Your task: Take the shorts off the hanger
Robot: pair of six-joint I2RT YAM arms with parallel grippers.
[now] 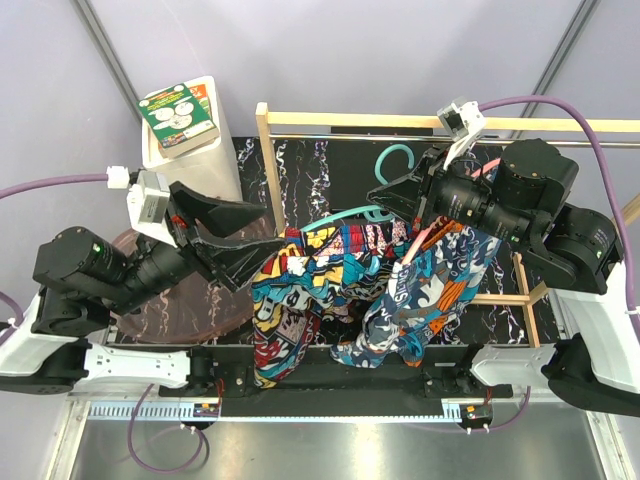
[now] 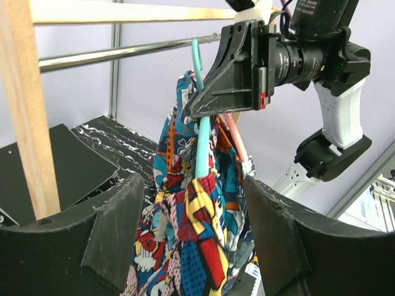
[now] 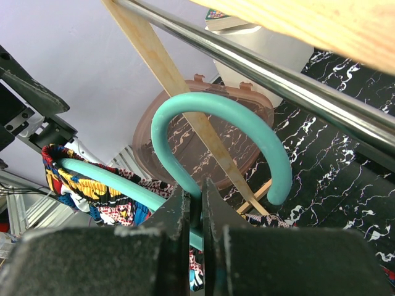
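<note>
The comic-print shorts (image 1: 290,300) in navy, red and yellow hang by their waistband on a teal hanger (image 1: 397,155). The teal, orange and white shorts (image 1: 440,280) hang beside them to the right, by a pink hanger (image 1: 425,235). My right gripper (image 1: 385,200) is shut on the teal hanger's neck just below the hook (image 3: 222,108), jaws pinching it (image 3: 196,197). My left gripper (image 1: 272,228) is open. In the left wrist view its fingers straddle the comic shorts (image 2: 197,240) near the hanger arm (image 2: 202,142) without touching.
A wooden rack (image 1: 270,160) with a metal rail (image 3: 259,68) stands over the black marbled mat (image 1: 330,170). A brown round lid (image 1: 150,300) lies under my left arm. A white box with a green-labelled pack (image 1: 180,115) stands at the back left.
</note>
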